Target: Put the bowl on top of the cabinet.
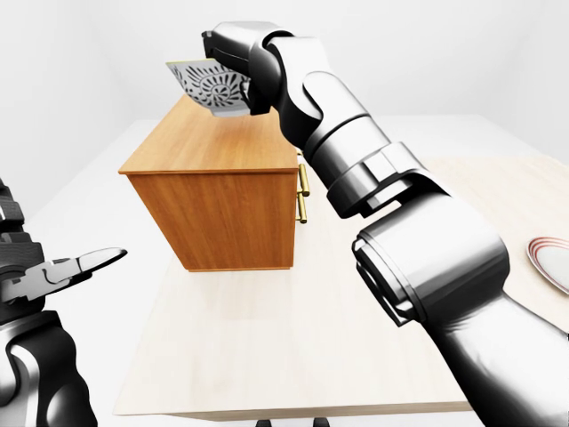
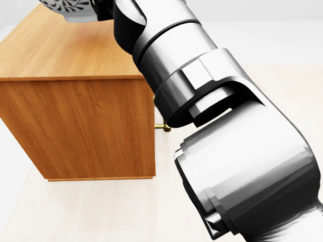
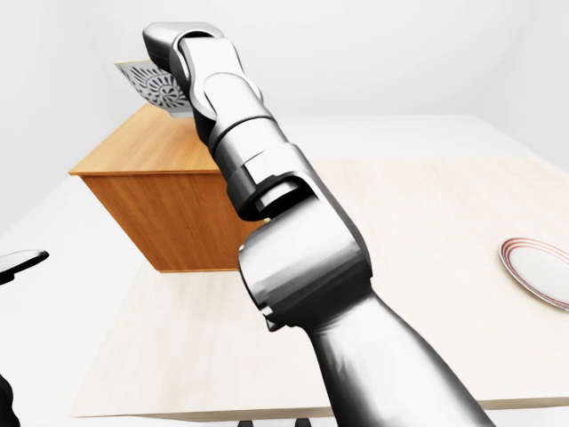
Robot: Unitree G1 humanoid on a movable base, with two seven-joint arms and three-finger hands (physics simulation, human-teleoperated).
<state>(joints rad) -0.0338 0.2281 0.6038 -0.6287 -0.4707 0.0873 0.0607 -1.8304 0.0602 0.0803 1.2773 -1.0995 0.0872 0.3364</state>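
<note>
Pale wood is filling the scene: the table [image 1: 267, 356] is stretching across the lower half of the left-eye view, and the honey-brown cabinet [image 1: 222, 213] is sitting on it toward ten o'clock, brass handles [image 1: 302, 194] showing on its right face. Now the right arm is reaching long across the picture from five o'clock up to eleven, and the right hand [image 1: 233, 55] is holding the patterned bowl [image 1: 206, 84] just above the cabinet's top, toward the top's far end. The fingers themselves are mostly hidden behind the wrist, but the bowl is clearly hanging from that hand, so I'm judging it gripped by the rim.

The bowl is riding roughly upright, its mouth turned up, so the decorated outside is showing. Its axis is lying closer to upright than horizontal, and the base is pointing down toward the cabinet's top.

Here's the position, as I read it: the bowl is near enough level to land on its base. It needs only lowering onto the cabinet, then letting go.

Down at eight o'clock the left hand [image 1: 67, 267] is idling with its fingers spread, holding nothing. Way over at three o'clock, a red-rimmed plate [image 3: 538, 267] is lying on the table, well apart from the action.
</note>
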